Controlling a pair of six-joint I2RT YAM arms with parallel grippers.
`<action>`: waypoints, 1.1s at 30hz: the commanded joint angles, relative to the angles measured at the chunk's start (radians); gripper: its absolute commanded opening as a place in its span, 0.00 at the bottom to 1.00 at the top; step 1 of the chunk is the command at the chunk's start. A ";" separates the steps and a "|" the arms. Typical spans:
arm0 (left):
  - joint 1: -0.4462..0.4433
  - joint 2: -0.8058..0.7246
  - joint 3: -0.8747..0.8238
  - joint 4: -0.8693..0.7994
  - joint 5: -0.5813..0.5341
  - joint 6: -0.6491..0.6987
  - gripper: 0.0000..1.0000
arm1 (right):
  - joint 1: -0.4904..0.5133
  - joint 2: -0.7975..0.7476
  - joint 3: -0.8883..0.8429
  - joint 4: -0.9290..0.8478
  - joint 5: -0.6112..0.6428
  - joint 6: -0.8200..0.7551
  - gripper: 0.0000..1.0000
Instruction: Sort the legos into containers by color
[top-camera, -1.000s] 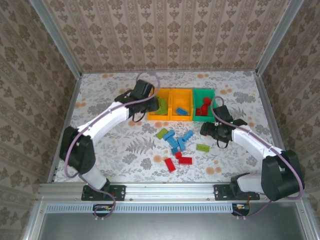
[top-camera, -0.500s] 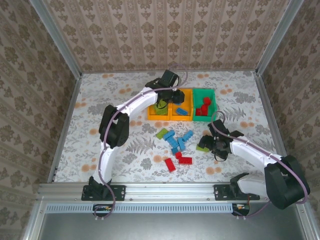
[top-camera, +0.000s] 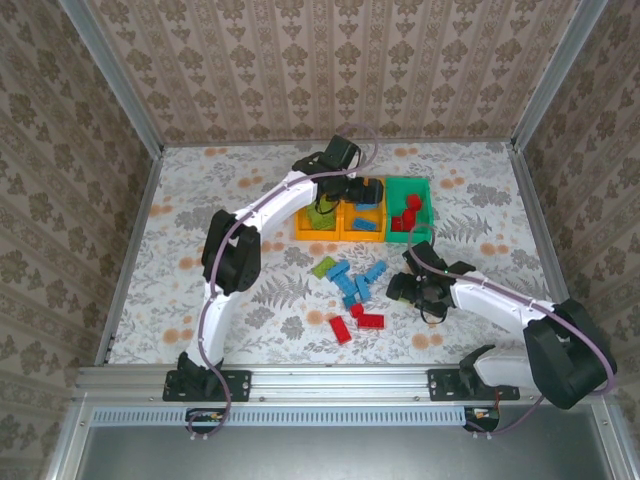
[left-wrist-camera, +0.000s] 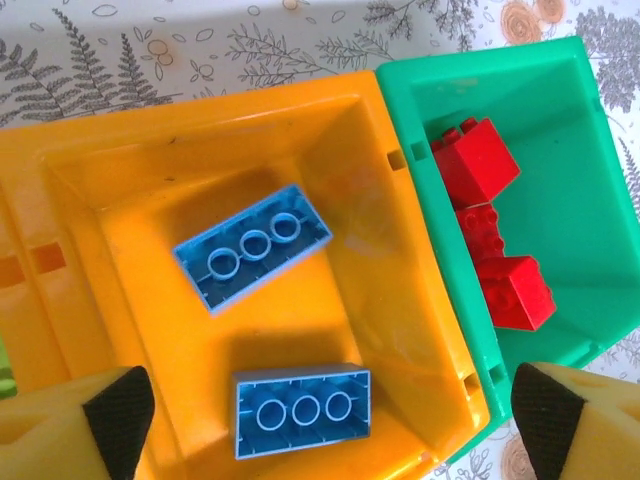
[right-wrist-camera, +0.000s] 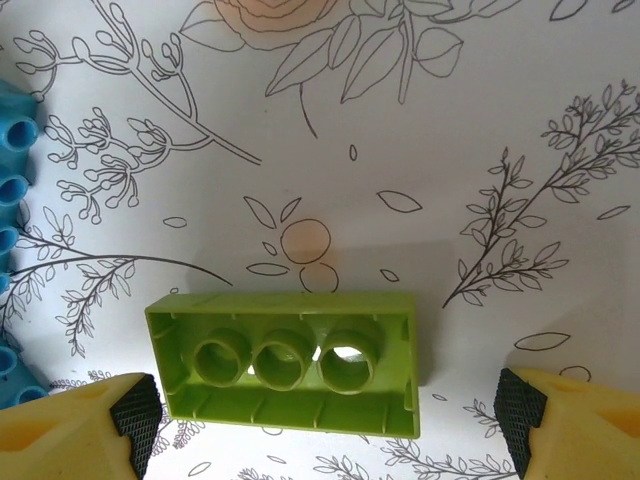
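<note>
Orange plastic walls the middle bin (left-wrist-camera: 400, 330), where two blue bricks (left-wrist-camera: 254, 248) lie under the left gripper (left-wrist-camera: 330, 430), jaws wide and empty. Beside it the green bin (left-wrist-camera: 590, 200) holds red bricks (left-wrist-camera: 475, 160). Further right, the right gripper (right-wrist-camera: 325, 408) straddles an upturned lime brick (right-wrist-camera: 285, 362) on the table (right-wrist-camera: 450, 120), jaws wide, pads clear. It should probably sink lower, stay centred and close evenly on the brick's ends. The overhead view adds the left orange bin (top-camera: 305, 236) and the loose pile (top-camera: 352, 290).
</note>
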 joint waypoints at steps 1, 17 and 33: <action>-0.002 -0.104 -0.048 -0.020 -0.032 0.016 1.00 | 0.018 0.040 0.037 0.012 0.013 -0.023 0.89; 0.040 -0.380 -0.441 0.037 -0.104 0.011 1.00 | 0.032 0.212 0.165 -0.056 0.038 -0.115 0.84; 0.132 -0.593 -0.771 0.067 -0.147 -0.021 1.00 | 0.044 0.263 0.326 -0.155 0.060 -0.241 0.50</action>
